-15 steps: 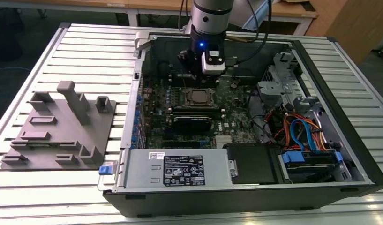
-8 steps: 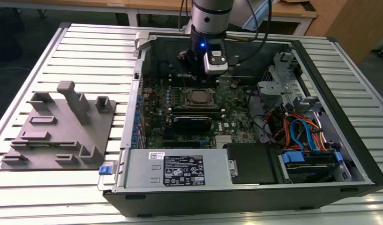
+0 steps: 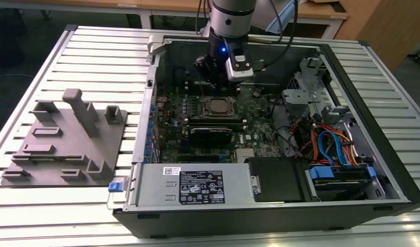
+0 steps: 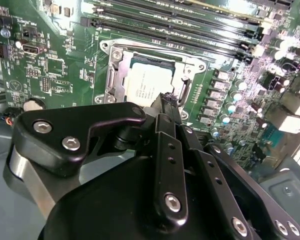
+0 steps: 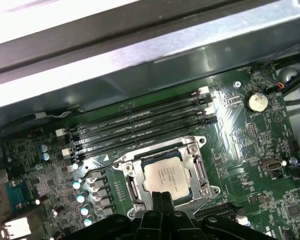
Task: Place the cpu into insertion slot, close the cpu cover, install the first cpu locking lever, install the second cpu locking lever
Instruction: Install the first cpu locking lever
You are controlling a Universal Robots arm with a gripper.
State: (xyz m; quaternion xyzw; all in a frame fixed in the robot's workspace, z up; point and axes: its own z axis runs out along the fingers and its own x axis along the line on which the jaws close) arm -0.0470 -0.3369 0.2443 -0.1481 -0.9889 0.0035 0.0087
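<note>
One cpu (image 5: 164,175) lies flat in the one slot (image 5: 131,186). One cover (image 5: 198,172) is folded down over the slot, framing the chip. Four memory slots (image 5: 140,125) run just beside the slot. The one tool (image 5: 162,196), fingers pressed together and empty, hangs over the slot's edge, tips at the cpu's rim; contact cannot be told.

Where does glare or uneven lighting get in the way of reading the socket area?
First wrist view: case wall blown out white, cpu evenly lit. Second wrist view: glare on the memory slots, gripper dark in front. Exterior view: motherboard dim, cpu visible.
</note>
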